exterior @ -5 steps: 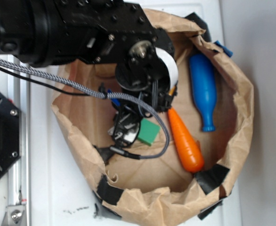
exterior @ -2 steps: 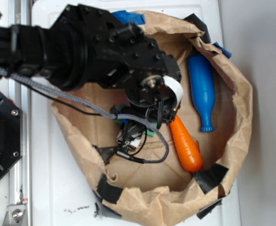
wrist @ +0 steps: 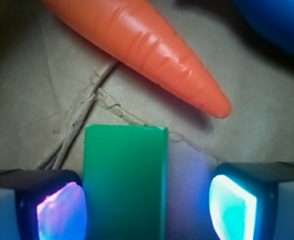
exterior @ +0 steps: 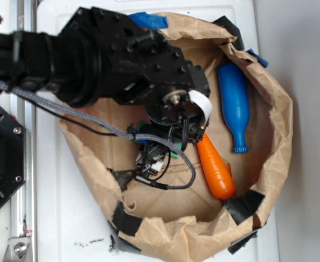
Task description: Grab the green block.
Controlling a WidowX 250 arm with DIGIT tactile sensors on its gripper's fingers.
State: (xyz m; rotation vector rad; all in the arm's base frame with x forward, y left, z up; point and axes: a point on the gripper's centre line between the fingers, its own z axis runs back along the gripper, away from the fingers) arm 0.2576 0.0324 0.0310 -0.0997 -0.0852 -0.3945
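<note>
The green block (wrist: 125,180) lies flat on the brown paper between my gripper's two lit pads. My gripper (wrist: 147,210) is open. The left pad (wrist: 61,212) sits right against the block's left edge, while the right pad (wrist: 234,207) stands a clear gap away from its right edge. From the exterior view the arm covers the block, and only a green sliver (exterior: 174,154) shows beside the gripper (exterior: 160,150).
An orange carrot (exterior: 215,166) lies just right of the gripper, its tip (wrist: 219,107) beyond the block's far end. A blue bottle-shaped toy (exterior: 234,103) lies further right. Crumpled paper bag walls (exterior: 282,136) ring everything; a cable (exterior: 187,169) loops below the gripper.
Over the last second the arm moved down a little over the green block, which was plainly visible and is now almost fully covered. Nearly still in the last 0.4 s.
</note>
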